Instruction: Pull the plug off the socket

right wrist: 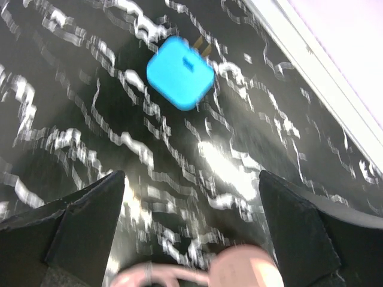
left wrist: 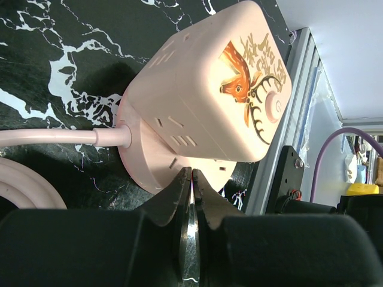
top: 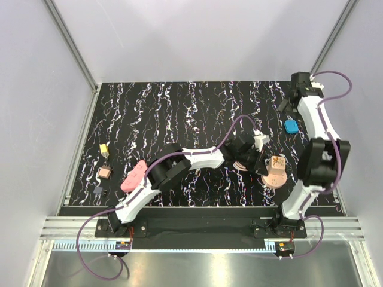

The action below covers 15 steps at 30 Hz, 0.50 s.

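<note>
Left pincer (left wrist: 191,177) shut beside socket (left wrist: 203,95) base, plug (right wrist: 179,73) blurred

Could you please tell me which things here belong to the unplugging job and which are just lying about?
Job: pink socket cube, blue plug, left gripper, right gripper.
Lying about: yellow block, small tan block, small dark piece, pink oval piece.

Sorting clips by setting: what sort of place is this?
Probably a lab test cell rather than a home: a black marbled table enclosed by plain white panels, held in aluminium framing.
</note>
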Motion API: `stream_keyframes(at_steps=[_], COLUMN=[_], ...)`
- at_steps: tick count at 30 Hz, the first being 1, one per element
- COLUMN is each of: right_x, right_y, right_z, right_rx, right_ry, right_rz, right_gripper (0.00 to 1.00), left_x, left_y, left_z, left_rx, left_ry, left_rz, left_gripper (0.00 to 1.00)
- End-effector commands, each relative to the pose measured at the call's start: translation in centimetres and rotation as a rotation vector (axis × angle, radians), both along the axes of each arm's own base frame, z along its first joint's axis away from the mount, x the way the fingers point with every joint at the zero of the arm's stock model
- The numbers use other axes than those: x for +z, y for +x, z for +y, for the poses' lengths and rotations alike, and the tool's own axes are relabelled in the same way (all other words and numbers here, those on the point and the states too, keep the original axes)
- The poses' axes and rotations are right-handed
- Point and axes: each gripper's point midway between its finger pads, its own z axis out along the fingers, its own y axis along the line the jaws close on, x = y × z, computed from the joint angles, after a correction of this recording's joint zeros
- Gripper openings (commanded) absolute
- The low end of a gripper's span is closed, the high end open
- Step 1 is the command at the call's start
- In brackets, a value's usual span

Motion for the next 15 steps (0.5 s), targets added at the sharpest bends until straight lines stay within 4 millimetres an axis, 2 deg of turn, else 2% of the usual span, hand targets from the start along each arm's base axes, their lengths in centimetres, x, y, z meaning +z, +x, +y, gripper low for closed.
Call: stream_keyframes(at_steps=[1,4,7,9,13,15], right_x=[1.2,1.2,2.6,3.5,5.4,5.7], right_y=[-3.6,-6.3,-8.7,-9.5,-11.8,-12.5], right_z=[2.3,3.0,3.2,3.5,5.4,6.2], right_rx=[0.048,0.08,0.08,0.087,0.124,0.144], right_ry=[0.088,0.108,0.108,0.116,0.193,0.23], right_rz=[-0.008,0.017,-0.004,-0.027,-0.091,-0.11], right_gripper=[1.0,1.0,1.0,1.0,1.0,1.0], left_x=[-4.2,-4.4,-4.3,-4.3,-4.3,-4.3], left_y=[-1.5,-1.5,-1.5,-1.4,-1.4,-1.4], left_z=[2.9,2.9,2.8,2.8,2.9,3.1], left_rx=[-0.011,-0.009,-0.015,-0.012,-0.013,-0.013], left_ry=[0.155,0.16,0.159,0.159,0.167,0.172], left_rz=[0.051,0.054,0.059,0.061,0.076,0.08], left_gripper=[0.13,0.13,0.14,0.14,0.16,0.16])
